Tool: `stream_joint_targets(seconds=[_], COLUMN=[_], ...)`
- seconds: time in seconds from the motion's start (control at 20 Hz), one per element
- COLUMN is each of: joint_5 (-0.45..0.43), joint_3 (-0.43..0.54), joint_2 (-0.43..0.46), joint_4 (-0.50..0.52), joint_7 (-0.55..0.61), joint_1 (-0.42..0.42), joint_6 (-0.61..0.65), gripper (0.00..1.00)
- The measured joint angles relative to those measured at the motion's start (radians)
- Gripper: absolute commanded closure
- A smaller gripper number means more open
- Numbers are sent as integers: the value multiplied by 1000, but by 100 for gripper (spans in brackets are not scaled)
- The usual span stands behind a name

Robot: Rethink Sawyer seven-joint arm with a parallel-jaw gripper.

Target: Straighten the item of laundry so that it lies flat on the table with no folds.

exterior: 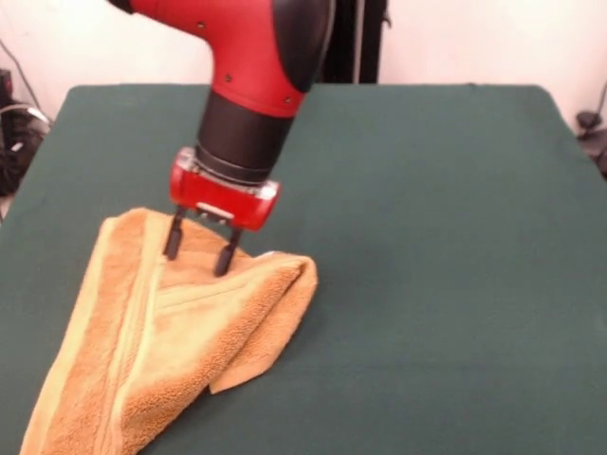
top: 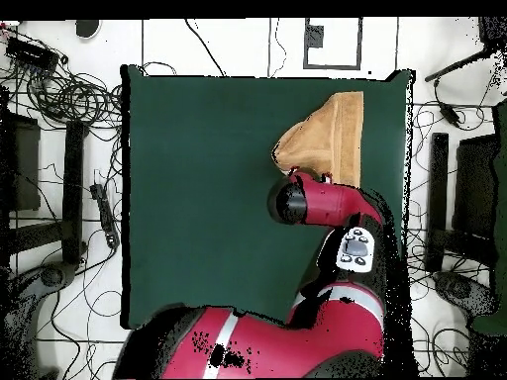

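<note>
Under the hand (exterior: pixel 200 254) – folded towel (exterior: pixel 161 341), fingers spread, touching it

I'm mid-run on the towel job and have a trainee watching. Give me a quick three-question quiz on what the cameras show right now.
1. True or false: the golden-orange towel lies fully flat on the green table.
2. Multiple choice: the gripper is
A. open, fingers pointing down at the towel's upper part
B. shut on a white tag
C. drawn back out of both views
3. Fill in: in the overhead view, the towel lies near the table's ____ edge, on the right.

Key
1. False: it is folded over itself, with a layer doubled along its right side in the front view.
2. A: the two fingers stand apart.
3. Top.
</note>
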Motion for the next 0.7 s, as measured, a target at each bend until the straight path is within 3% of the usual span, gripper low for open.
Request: stream_joint_targets(seconds=[0.25,0.4,0.7], joint_5=[-25,-42,-44], joint_3=[100,238,412], joint_2=[-23,-60,-84], joint_4=[15,52,95], joint_7=[0,0,0], joint_1=[-89,-215,-375], joint_6=[-2,7,57], gripper=[0,0,0])
